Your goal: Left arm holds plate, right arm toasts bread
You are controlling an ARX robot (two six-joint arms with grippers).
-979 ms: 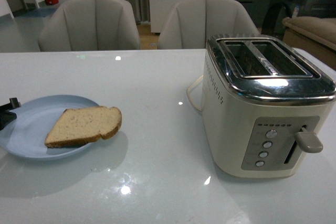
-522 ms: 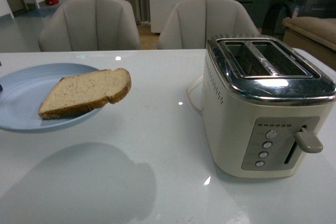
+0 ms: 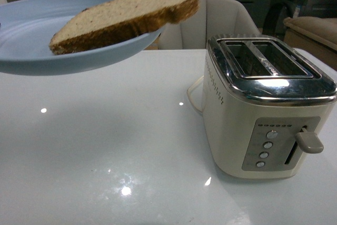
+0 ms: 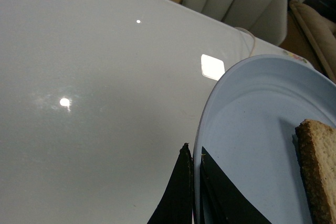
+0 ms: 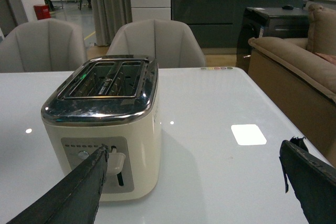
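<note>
Left gripper [image 4: 194, 151], from the left wrist camera: its two black fingers [image 4: 176, 198] are clamped on the rim of a round, shallow, pale blue plate [image 4: 247, 124], one on each face. A slice of light brown wholemeal bread [image 4: 320, 171] with a darker crust lies on the plate, apart from the fingers. Below is a glossy white table [image 4: 94, 103] dotted with lamp reflections, and a grey padded chair [image 4: 241, 3] stands past its far edge.

Front view: the plate [image 3: 31, 59] is held in the air, clear of the table [image 3: 105, 146], at upper left. The bread [image 3: 126, 17] rests on it, its rounded end jutting past the rim. Lower and to the right, a cream two-slot toaster with a chrome top [image 3: 263, 104] stands on the table. Its side lever [image 3: 309, 142] is up, beside four round buttons. Rows of small vent holes mark the toaster's side. A beige sofa [image 3: 316, 27] sits at far right.

Right wrist view: the right gripper [image 5: 194, 148] is spread wide and holds nothing, facing the toaster [image 5: 105, 129] across the table [image 5: 220, 108]. A bright square reflection [image 5: 248, 134] lies on the tabletop. Behind are grey chairs, a dark counter [image 5: 231, 9] and the sofa [image 5: 294, 61]. Tiny marks above the toaster's buttons cannot be read.
</note>
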